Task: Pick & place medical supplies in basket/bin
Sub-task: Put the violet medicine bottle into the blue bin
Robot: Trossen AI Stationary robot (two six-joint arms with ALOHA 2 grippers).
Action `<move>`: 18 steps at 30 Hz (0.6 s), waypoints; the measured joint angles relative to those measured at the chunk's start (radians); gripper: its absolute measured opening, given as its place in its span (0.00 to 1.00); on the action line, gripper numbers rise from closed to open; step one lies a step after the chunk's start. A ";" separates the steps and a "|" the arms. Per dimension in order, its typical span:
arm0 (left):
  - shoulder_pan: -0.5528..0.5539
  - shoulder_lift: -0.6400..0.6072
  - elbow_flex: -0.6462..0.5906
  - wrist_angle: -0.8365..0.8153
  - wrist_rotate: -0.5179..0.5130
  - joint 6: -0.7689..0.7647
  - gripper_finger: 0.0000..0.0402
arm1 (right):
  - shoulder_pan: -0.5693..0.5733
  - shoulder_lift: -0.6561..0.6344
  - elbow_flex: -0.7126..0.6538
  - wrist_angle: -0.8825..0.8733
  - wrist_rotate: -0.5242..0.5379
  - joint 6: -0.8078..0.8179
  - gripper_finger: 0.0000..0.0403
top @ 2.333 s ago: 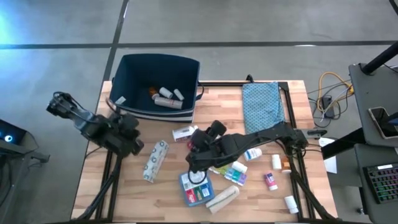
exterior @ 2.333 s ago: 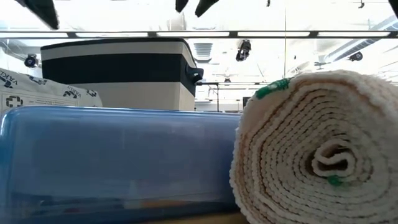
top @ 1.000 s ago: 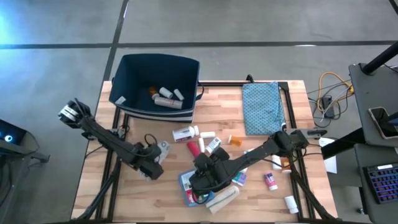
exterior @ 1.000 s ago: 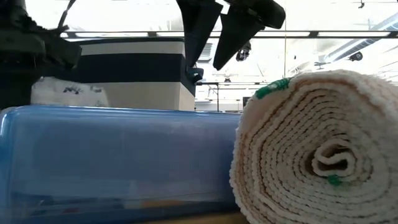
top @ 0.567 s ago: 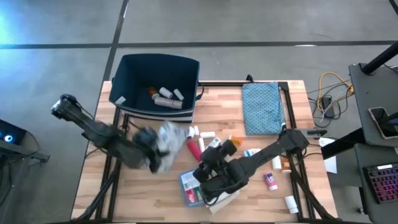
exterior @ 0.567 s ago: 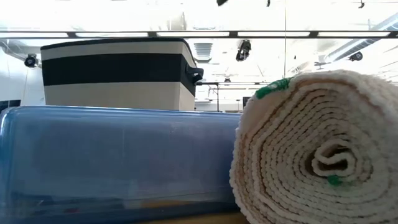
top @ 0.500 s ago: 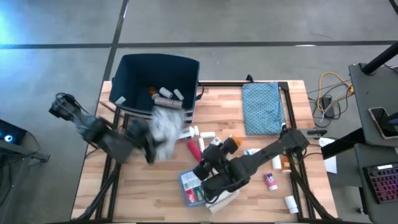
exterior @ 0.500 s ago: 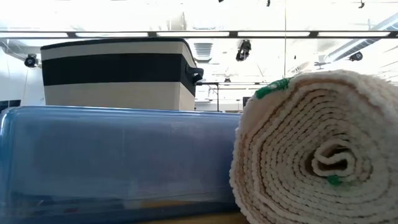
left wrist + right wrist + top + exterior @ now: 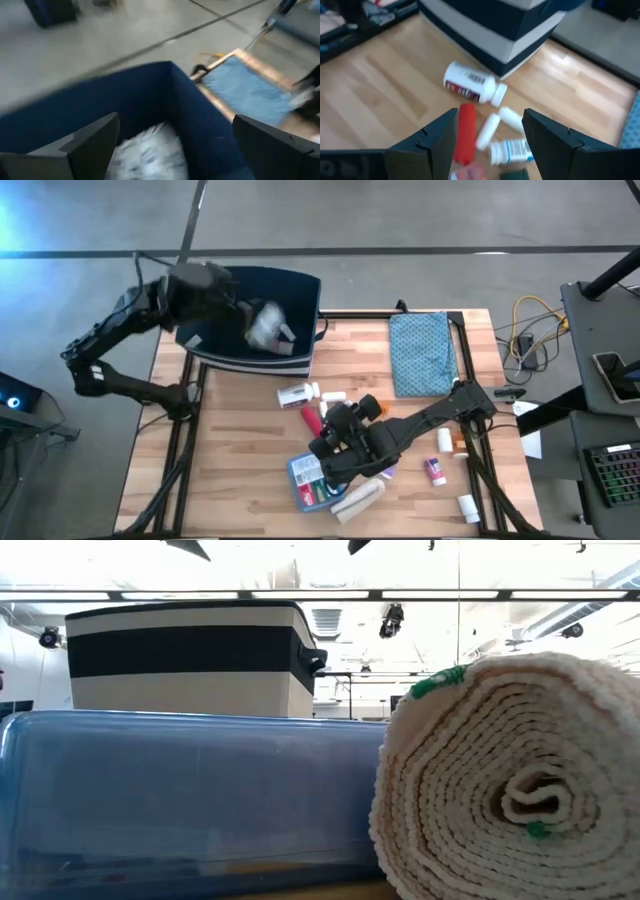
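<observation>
My left gripper (image 9: 232,302) hangs open over the dark navy bin (image 9: 205,292) at the table's far left. The grey packet (image 9: 263,326) shows blurred below and between its spread fingers (image 9: 90,145), inside the bin (image 9: 150,100). White bottles (image 9: 275,340) lie on the bin's floor. My right gripper (image 9: 332,440) is open and empty above the table's middle, over a red tube (image 9: 466,131) and a white pill bottle (image 9: 472,89). The blue-red flat box (image 9: 308,480) and the beige bandage roll (image 9: 358,498) lie near the front edge and fill the low view (image 9: 510,780).
The teal patterned pouch (image 9: 420,352) lies at the far right. Small white bottles and tubes (image 9: 440,455) are scattered on the right half of the wooden table (image 9: 230,480). The bin's striped side (image 9: 520,37) stands just beyond the white pill bottle.
My left gripper has lifted the grey packet off the table's left middle and swung it up and toward the far edge, over the bin; the packet now shows inside the bin. My right gripper has kept its height and gone a little toward the near edge.
</observation>
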 joint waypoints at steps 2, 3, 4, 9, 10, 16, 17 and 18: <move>0.023 -0.024 0.000 0.005 0.056 -0.053 0.91 | 0.002 0.000 -0.003 0.000 -0.031 -0.003 0.53; 0.018 -0.044 0.000 0.009 0.065 -0.058 0.90 | 0.005 0.000 -0.005 0.001 -0.051 -0.007 0.53; 0.007 -0.062 0.001 0.014 0.072 -0.058 0.90 | 0.005 0.001 -0.010 0.002 -0.073 -0.011 0.53; -0.149 -0.153 -0.010 -0.017 0.228 -0.075 0.87 | -0.002 0.002 -0.078 0.052 -0.169 -0.186 0.53; -0.190 -0.170 -0.021 -0.035 0.235 -0.092 0.87 | -0.009 0.002 -0.097 0.083 -0.169 -0.263 0.53; -0.438 -0.266 -0.189 -0.150 0.153 -0.327 0.86 | -0.107 0.002 -0.205 0.149 -0.334 -0.562 0.53; -0.475 -0.282 -0.240 -0.151 0.147 -0.372 0.86 | -0.139 0.002 -0.229 0.153 -0.390 -0.596 0.53; -0.512 -0.297 -0.293 -0.151 0.146 -0.421 0.86 | -0.168 0.002 -0.255 0.167 -0.424 -0.642 0.53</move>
